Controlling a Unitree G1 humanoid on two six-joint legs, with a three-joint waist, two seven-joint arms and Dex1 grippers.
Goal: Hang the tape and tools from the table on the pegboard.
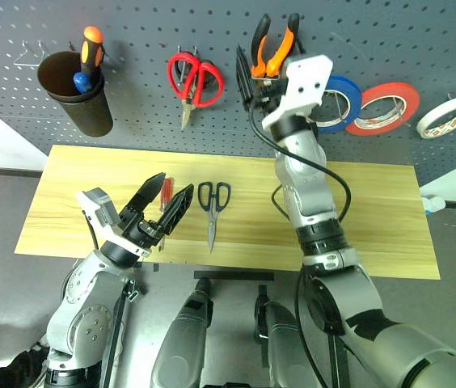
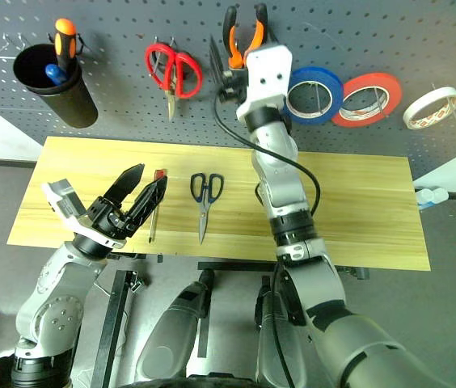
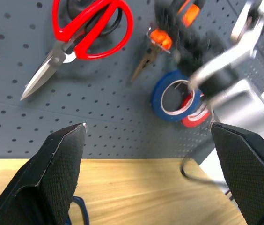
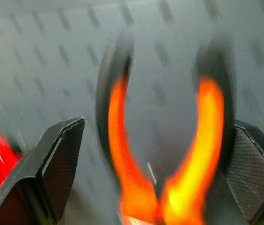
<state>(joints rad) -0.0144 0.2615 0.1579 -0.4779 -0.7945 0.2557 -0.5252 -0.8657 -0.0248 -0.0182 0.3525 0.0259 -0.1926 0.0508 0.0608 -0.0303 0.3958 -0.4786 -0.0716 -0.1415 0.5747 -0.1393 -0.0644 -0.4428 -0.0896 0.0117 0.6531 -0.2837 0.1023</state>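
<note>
a large dark grey pegboard (image 1: 131,121) with rows of small holes fills the back of the scene, and a long light yellow wood-grain table (image 1: 373,218) stands against its foot.

on the pegboard hang, from the robot's left to its right: a dark cup (image 1: 78,97) holding an orange-and-black screwdriver (image 1: 90,52), red-handled scissors (image 1: 194,79), orange-and-black pliers (image 1: 275,44), a blue tape roll (image 1: 345,101), a red tape roll (image 1: 386,107), and the whitish tape roll (image 1: 446,115), farthest right.

the right gripper (image 1: 256,85) is raised against the board just below the pliers. its two black fingers (image 4: 59,161) stand wide apart, one on each side of the pliers' orange handles, not clamped on them.

the left gripper (image 1: 166,200) is well above the table's near left part, its fingers (image 3: 59,164) spread open and holding nothing.

two tools lie flat on the table. the dark-handled scissors (image 1: 213,206) lie near the middle, handles toward the board, blades toward the near edge. the slim red-handled screwdriver (image 2: 157,202) lies just to their left, partly hidden by the left gripper's fingers, which are well above it and do not touch it.
</note>
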